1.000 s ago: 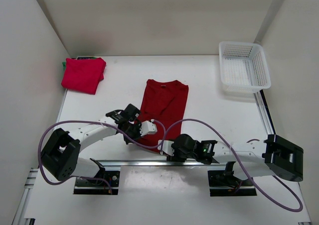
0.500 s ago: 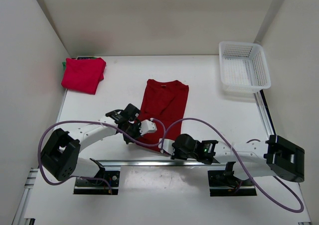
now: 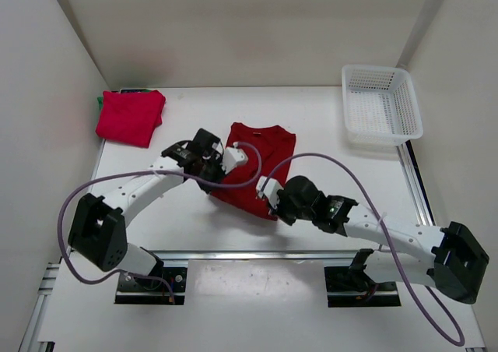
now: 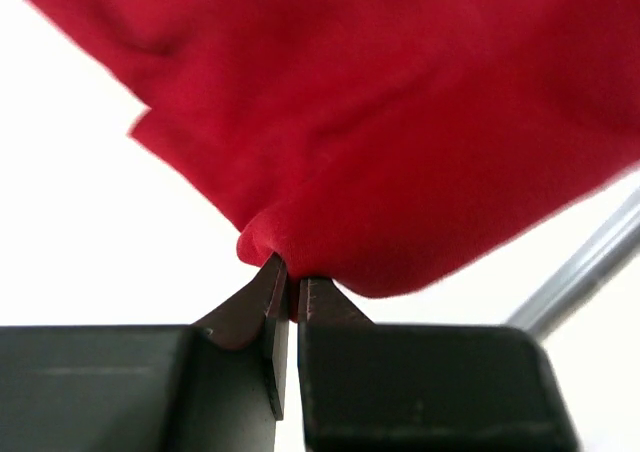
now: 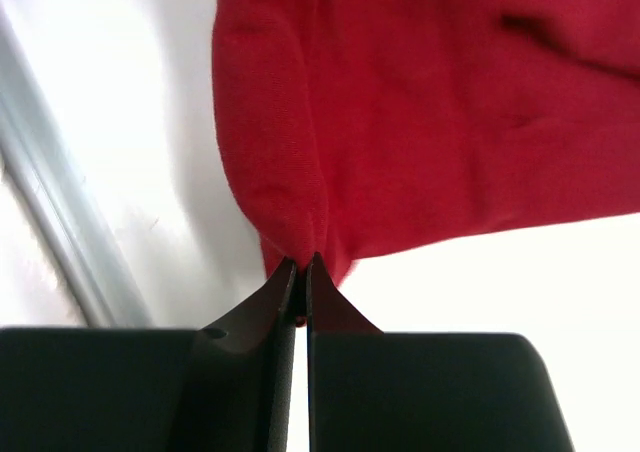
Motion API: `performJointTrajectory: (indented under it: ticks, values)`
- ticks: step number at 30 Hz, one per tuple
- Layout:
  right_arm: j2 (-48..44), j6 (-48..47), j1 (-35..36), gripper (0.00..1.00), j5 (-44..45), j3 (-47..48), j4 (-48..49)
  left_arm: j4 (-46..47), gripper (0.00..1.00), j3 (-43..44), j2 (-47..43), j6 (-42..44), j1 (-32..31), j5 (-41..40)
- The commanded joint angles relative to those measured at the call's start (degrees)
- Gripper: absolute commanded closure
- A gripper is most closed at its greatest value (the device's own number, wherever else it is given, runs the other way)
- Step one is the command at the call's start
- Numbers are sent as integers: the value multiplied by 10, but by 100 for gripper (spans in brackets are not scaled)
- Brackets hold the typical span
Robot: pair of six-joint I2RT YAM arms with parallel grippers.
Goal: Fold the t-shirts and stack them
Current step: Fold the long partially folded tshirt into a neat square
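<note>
Three shirts show in the top view. One red t-shirt lies in the middle of the white desk, collar toward the top of the frame, lower edge bunched and slanting down to the right.

Both arms are on it. The left fingers are closed, pinching a small fold at the shirt's edge. The left wrist view shows cloth puckered right at the tips, with white desk behind it. The right fingers are closed too, tips together on a corner of the same shirt, and the fabric spreads away toward the upper right of that view.

From above, the left arm reaches in from the lower left to the shirt's left edge. The right arm reaches from the lower right to its bottom right corner. Cannot tell how far the gripped edge is off the desk.

A second red t-shirt lies folded in the upper left corner of the desk, well apart from the arms. A sliver of green t-shirt pokes out at its upper left edge. The white mesh basket sits at the upper right of the desk. A metal rail runs along the desk's bottom edge.
</note>
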Motion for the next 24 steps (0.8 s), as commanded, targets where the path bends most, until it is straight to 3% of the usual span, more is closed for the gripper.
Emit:
performJointTrajectory:
  ticks: [1, 7, 21, 24]
  values:
    - [13, 16, -59, 100, -52, 62, -18, -14, 100, 83, 34, -42, 28, -5]
    - [40, 26, -164, 100, -97, 118, -2, -37, 100, 216, 133, -53, 57, -13]
    - [204, 47, -309, 100, -171, 298, 0, -93, 100, 578, 348, -111, 134, 91]
    - [231, 62, -332, 100, -190, 331, 4, -77, 100, 604, 369, -116, 135, 92]
